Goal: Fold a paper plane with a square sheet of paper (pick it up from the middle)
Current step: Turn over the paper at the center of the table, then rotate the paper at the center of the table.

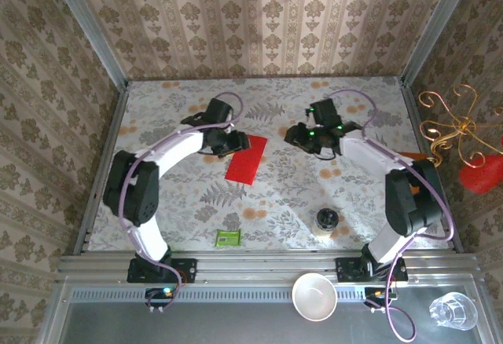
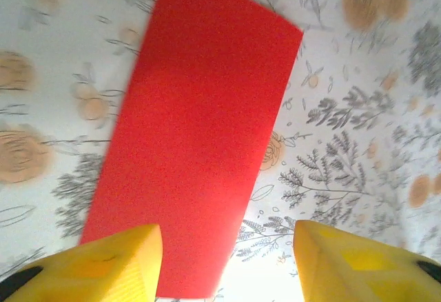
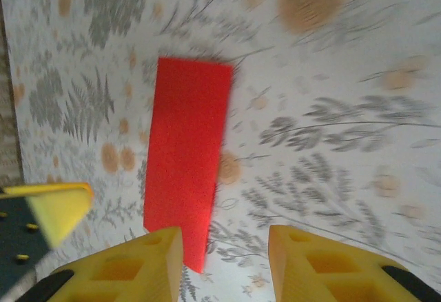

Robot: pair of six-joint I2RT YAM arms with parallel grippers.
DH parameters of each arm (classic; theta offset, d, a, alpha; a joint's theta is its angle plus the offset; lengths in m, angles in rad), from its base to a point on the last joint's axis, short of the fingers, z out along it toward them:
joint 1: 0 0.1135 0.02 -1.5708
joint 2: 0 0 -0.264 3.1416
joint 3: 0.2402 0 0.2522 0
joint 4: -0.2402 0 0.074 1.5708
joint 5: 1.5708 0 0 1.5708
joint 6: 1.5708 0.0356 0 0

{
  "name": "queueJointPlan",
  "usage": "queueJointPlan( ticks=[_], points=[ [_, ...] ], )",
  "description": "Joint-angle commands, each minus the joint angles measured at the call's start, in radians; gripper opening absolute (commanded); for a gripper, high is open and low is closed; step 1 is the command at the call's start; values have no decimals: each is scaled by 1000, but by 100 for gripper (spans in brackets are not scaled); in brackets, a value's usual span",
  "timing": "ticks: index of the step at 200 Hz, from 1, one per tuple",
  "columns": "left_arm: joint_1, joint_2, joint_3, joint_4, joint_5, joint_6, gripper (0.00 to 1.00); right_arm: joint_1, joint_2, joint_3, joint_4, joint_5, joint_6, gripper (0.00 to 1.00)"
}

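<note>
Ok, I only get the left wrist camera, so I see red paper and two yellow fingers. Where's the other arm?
Observer: The right gripper is to the right of the red paper, apart from it, with its jaws open.
Operator: Is anything else lying around?
Observer: A small green packet lies nearer the arms' bases than the paper, on the left side.
Operator: Anything more?
Observer: A small round container stands on the right side, also nearer the bases.

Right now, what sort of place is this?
Probably a robot test booth dressed like a home: patterned wallpaper, a floral table cover, and a left arm and right arm bolted to a metal rail.
</note>
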Motion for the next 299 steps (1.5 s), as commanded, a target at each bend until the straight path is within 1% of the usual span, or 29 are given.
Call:
queueJointPlan(
  ticks=[1, 11, 45, 57, 73, 111, 123, 170, 193, 224, 244, 253, 266, 279, 299],
  points=[
    [78, -73, -105, 58, 51, -64, 59, 89, 96, 81, -70, 11, -17, 40],
    [117, -114, -161, 74, 47, -79, 67, 129, 144, 124, -84, 6, -17, 40],
    [224, -262, -330, 154, 31, -110, 89, 235, 279, 258, -140, 12, -24, 40],
    [252, -296, -363, 158, 30, -110, 95, 257, 319, 294, -153, 14, -23, 40],
    [276, -325, -388, 158, 31, -110, 100, 278, 373, 349, -185, 11, -28, 40],
    [298, -332, -393, 145, 43, -134, 100, 297, 450, 415, -223, 20, -45, 40],
    [298, -321, -385, 145, 55, -130, 100, 297, 469, 426, -266, 24, -54, 40],
    [270, -263, -344, 130, 83, -92, 100, 293, 512, 434, -359, 47, -137, 40],
    [258, -237, -331, 133, 104, -95, 100, 279, 490, 384, -382, 47, -196, 41],
    [234, -215, -329, 154, 132, -92, 100, 258, 418, 275, -389, 79, -326, 41],
    [209, -190, -325, 174, 157, -103, 100, 254, 355, 230, -359, 36, -381, 40],
    [198, -177, -323, 189, 174, -114, 100, 254, 323, 220, -332, 15, -374, 41],
    [180, -161, -324, 221, 197, -134, 100, 249, 271, 199, -266, 0, -323, 41],
    [158, -154, -329, 246, 206, -152, 100, 234, 223, 167, -180, 8, -246, 41],
    [122, -152, -338, 272, 204, -168, 100, 189, 173, 79, -36, 9, -83, 42]
  ],
)
